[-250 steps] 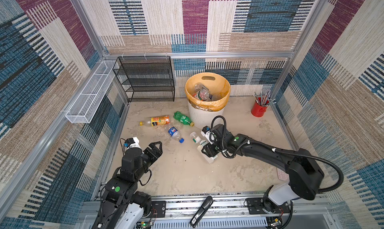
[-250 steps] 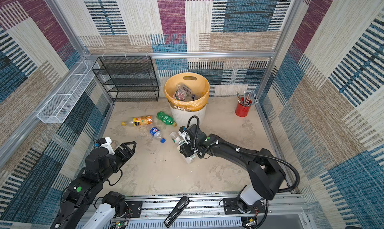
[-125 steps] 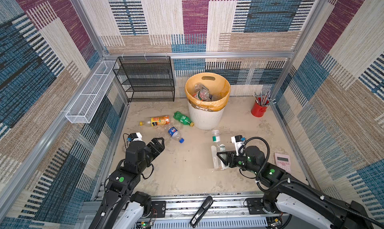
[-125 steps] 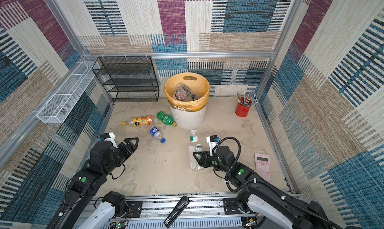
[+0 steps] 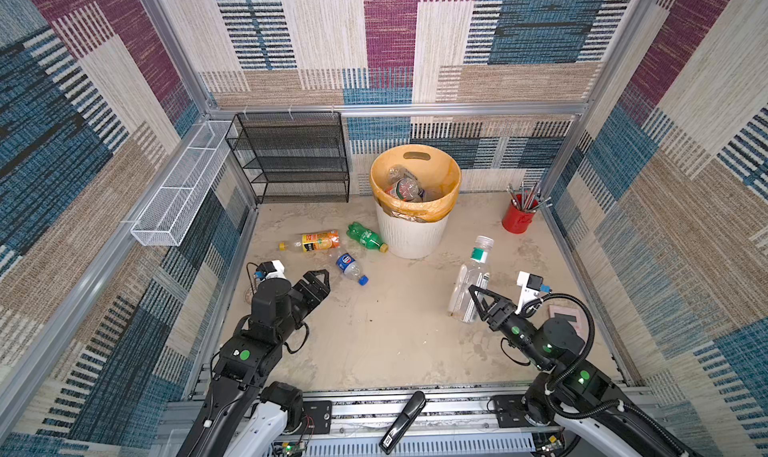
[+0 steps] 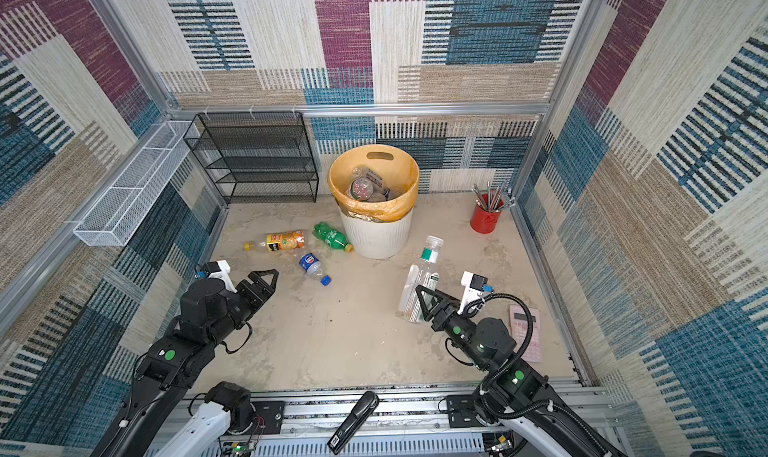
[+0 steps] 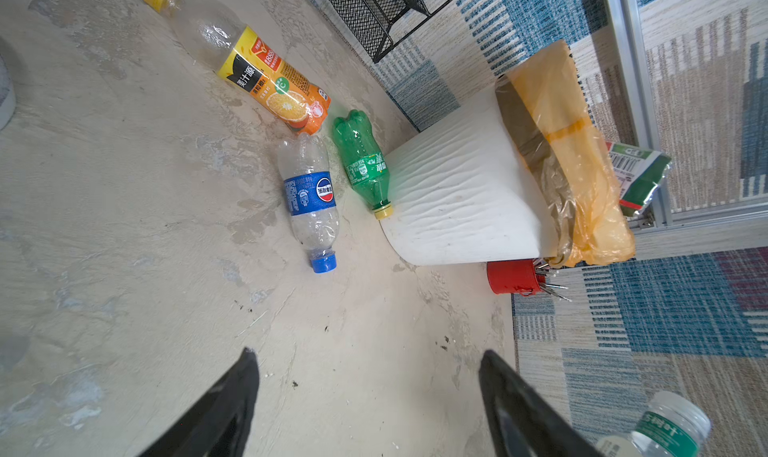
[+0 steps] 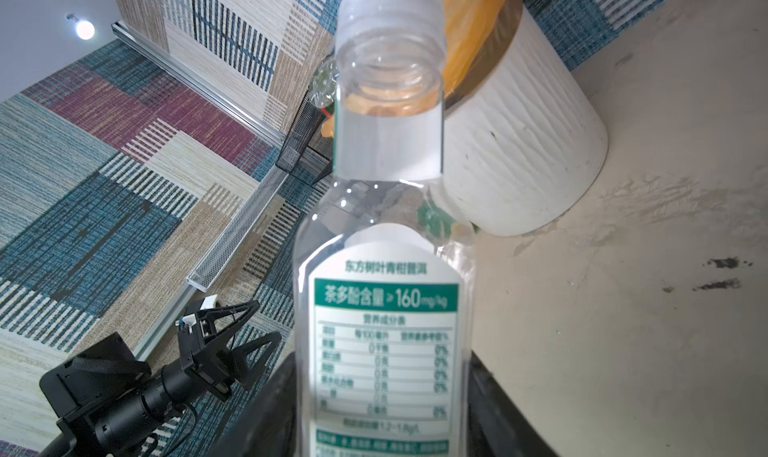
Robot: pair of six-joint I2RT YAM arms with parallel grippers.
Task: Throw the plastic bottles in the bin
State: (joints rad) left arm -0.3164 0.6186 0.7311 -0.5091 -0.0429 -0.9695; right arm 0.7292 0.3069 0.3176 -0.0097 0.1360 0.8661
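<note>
Clear plastic bottle, green-white label, clamped tilted in right gripper, cap toward bin | left gripper jaws apart, empty, near three bottles lying beside ribbed white bin, orange liner | red cup, black mesh rack flank bin.

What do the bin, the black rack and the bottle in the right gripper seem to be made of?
Bin: probably white matte plastic; its wall is ribbed.
Black rack: likely painted metal mesh; fine see-through weave.
Bottle in the right gripper: clear glossy plastic; the bin shows through its neck.
</note>
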